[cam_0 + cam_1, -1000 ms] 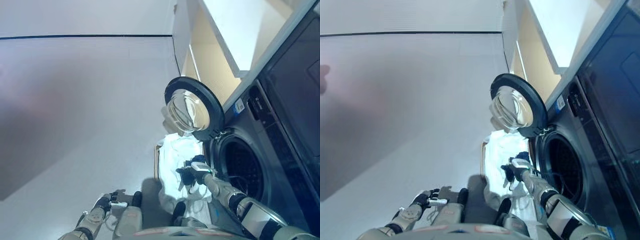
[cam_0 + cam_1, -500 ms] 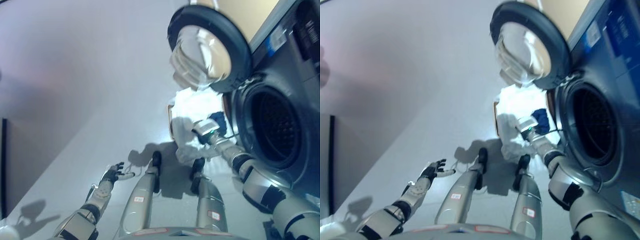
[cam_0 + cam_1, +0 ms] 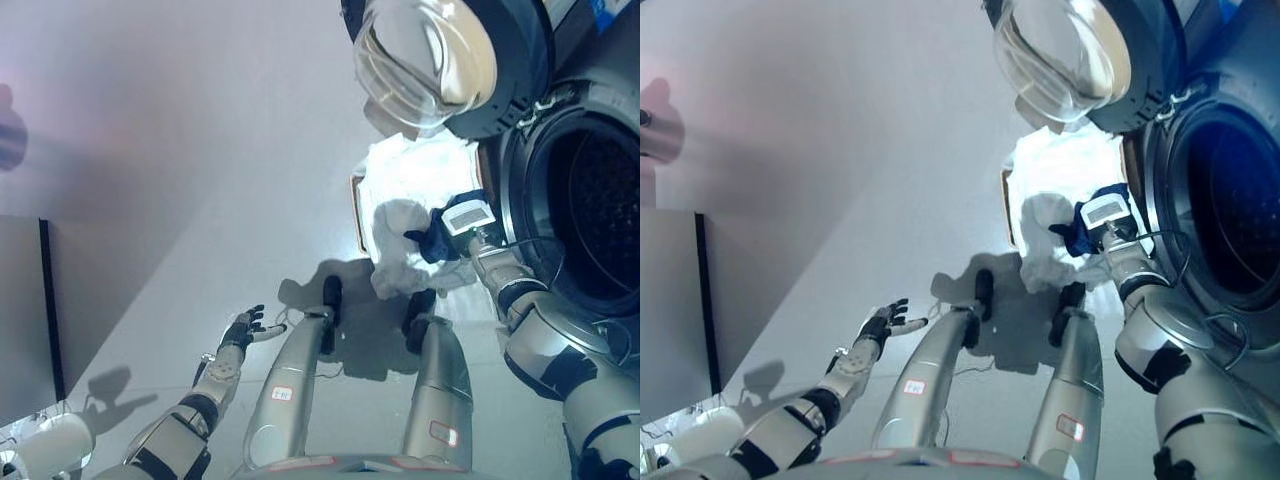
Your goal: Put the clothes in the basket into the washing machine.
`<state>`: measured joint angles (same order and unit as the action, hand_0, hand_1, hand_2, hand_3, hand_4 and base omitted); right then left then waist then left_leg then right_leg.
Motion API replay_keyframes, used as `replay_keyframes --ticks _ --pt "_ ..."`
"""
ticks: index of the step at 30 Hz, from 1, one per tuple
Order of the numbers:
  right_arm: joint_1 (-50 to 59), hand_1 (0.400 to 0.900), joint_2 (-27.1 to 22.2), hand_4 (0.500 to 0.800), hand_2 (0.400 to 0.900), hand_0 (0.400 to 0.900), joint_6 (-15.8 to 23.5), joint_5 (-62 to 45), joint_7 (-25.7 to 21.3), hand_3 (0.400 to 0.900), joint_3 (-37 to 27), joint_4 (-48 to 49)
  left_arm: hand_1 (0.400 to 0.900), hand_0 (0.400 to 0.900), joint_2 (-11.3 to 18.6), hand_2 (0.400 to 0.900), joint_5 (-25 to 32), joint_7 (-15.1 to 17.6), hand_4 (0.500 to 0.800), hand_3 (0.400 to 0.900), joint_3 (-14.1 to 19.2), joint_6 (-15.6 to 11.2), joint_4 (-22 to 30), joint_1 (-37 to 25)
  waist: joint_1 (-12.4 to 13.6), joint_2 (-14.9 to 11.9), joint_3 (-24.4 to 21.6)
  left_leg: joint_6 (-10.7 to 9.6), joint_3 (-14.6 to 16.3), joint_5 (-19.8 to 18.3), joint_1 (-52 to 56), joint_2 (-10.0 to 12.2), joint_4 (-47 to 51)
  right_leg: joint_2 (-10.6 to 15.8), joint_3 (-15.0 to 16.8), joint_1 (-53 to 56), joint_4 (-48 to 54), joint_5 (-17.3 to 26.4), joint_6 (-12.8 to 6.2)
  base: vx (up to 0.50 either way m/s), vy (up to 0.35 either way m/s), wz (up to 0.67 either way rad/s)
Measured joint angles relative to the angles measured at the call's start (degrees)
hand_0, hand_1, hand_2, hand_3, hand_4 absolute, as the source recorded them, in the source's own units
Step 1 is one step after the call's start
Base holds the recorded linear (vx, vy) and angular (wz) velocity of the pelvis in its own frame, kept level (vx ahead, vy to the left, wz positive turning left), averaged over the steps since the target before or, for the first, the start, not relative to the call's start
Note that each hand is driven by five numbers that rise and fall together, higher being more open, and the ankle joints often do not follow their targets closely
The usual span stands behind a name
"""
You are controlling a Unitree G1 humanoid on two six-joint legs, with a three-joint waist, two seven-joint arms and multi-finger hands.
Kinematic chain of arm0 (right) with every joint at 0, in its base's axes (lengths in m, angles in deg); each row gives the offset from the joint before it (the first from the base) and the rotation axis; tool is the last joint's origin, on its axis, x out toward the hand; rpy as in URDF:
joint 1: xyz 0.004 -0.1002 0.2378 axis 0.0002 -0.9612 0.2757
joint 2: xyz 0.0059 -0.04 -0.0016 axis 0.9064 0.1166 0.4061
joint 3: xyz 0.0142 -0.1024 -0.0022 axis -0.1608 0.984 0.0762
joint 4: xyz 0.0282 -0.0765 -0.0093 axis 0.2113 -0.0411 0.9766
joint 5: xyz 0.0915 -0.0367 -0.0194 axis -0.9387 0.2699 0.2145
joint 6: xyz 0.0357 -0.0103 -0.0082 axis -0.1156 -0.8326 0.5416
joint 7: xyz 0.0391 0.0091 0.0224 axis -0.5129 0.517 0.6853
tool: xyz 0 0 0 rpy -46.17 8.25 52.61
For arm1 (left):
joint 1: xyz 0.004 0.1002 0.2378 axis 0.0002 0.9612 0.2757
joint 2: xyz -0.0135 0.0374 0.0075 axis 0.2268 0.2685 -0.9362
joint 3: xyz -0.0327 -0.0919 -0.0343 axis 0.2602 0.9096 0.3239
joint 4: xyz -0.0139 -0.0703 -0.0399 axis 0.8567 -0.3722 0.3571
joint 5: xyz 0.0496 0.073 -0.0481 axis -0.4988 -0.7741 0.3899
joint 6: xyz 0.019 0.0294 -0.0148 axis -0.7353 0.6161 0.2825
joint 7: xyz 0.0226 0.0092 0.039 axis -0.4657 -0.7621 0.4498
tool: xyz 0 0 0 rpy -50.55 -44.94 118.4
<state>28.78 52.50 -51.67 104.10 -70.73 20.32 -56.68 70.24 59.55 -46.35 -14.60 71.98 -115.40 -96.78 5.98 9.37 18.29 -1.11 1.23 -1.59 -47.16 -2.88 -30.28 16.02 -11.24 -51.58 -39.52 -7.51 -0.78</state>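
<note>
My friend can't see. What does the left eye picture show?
The robot's right hand reaches into a basket of white clothes beside a washing machine with its round door open. Its left hand hangs open over the floor.

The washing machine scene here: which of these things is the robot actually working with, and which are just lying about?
Part of the job:
- washing machine, its door swung open
- white clothes heaped in the basket
- right hand, down at the clothes

Just around:
- left hand, open and held out over the floor
- dark-edged panel at the left
</note>
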Motion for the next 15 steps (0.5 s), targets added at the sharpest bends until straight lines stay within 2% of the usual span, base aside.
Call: replay_keyframes --ticks 4,9,15 --pt "2.09 0.9 -1.17 0.8 0.9 0.9 -0.39 -0.85 -1.58 0.9 -0.01 -0.93 0.9 0.9 -0.23 0.9 1.46 0.09 0.8 0.9 -0.58 -0.08 0.66 -0.78 0.15 0.74 0.28 -0.09 0.27 -0.74 -5.33 -0.35 -3.96 0.36 1.69 -5.63 -3.72 -0.59 0.43 -0.05 0.042 -0.01" --pt "5.6 0.9 -2.31 0.8 0.9 0.9 -0.94 -2.3 -2.71 0.9 0.01 -2.21 0.9 0.9 -0.38 0.9 2.54 0.52 0.8 0.9 -1.14 -0.3 1.71 -0.91 0.85 1.19 0.36 0.2 1.6 -1.78 -11.59 -0.34 -9.27 -0.18 5.26 -12.92 -8.3 -0.62 0.5 -0.01 0.039 -0.07" --pt "8.46 0.9 -2.87 0.8 0.9 0.9 -1.38 -2.83 -3.91 0.9 0.07 -3.74 0.9 0.9 -0.64 0.9 2.71 1.36 0.8 0.9 -1.21 -1.21 2.24 -1.07 1.77 2.22 -0.72 0.11 1.22 -2.32 -17.14 -1.08 -12.98 -0.68 7.73 -18.67 -11.16 -0.67 0.58 -0.02 0.043 -0.05"
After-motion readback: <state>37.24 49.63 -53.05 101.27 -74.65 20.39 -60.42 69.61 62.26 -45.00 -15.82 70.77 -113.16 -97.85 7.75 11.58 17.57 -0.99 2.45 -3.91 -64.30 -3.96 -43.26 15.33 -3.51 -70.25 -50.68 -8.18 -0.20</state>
